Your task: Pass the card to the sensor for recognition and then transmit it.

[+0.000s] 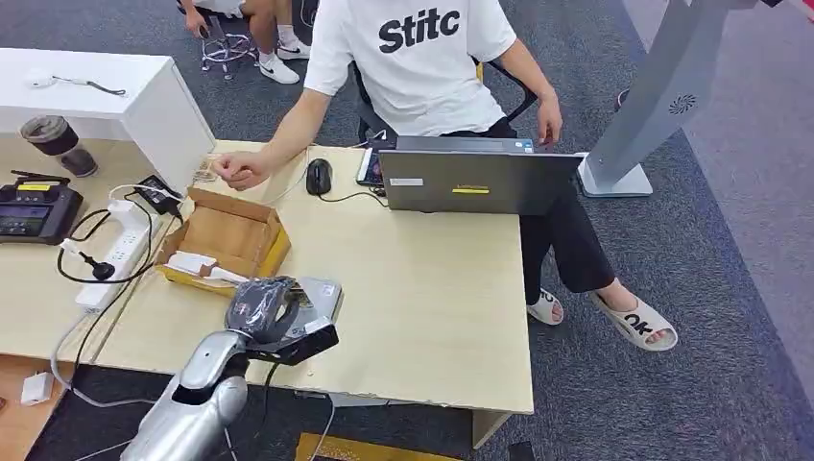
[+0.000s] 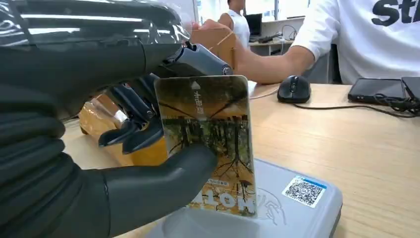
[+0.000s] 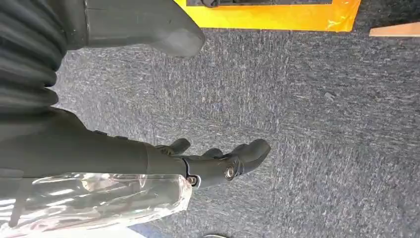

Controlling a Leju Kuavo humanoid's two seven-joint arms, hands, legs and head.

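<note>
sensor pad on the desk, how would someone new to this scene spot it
Find the light wooden desk and go to its near edge, just in front of the open cardboard box. The sensor is the flat grey pad under the left hand, which holds a card over it. Its blue-edged QR sticker marks it out.

A silver, rounded metal left arm [image 1: 197, 399] runs up to a dark grey many-fingered left hand [image 1: 261, 309] with ribbed cover, clear plastic wrap crinkling over it.
</note>
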